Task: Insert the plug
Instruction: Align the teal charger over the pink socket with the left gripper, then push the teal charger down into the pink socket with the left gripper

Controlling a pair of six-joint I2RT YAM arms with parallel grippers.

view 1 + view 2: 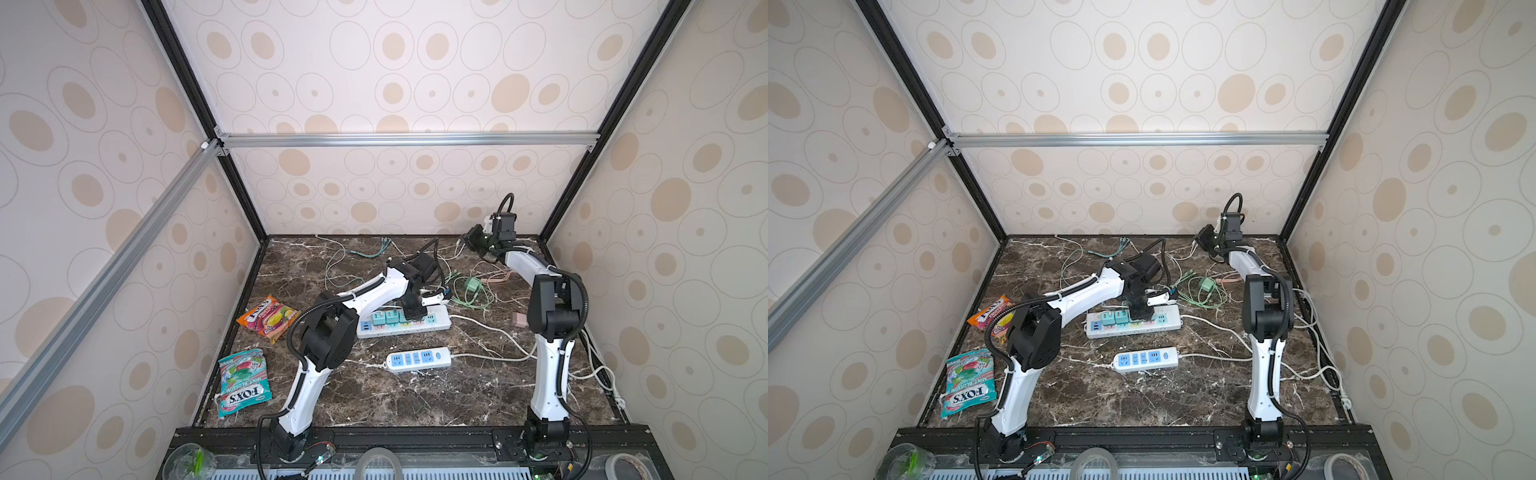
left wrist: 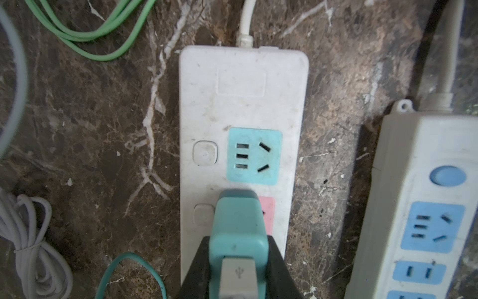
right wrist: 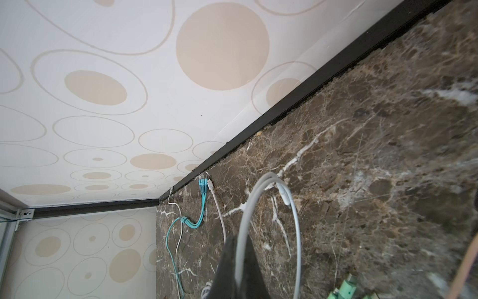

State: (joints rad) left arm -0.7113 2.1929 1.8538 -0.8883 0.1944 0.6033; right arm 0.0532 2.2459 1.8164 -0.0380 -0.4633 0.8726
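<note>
There are two power strips, the long white strip (image 1: 442,322) and the short blue-socketed strip (image 1: 419,359), two candy bags, the orange bag (image 1: 268,318) and the green bag (image 1: 244,382), two robot arms, the left arm (image 1: 305,386) and the right arm (image 1: 548,374), on one marble table (image 1: 436,395).

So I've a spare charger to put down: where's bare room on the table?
Bare dark marble tabletop lies in front, between the small white blue-socket power strip and the black front rail. Crowded: a green charger amid tangled cables toward the back; a mint-green candy bag and an orange candy bag along the left.
</note>
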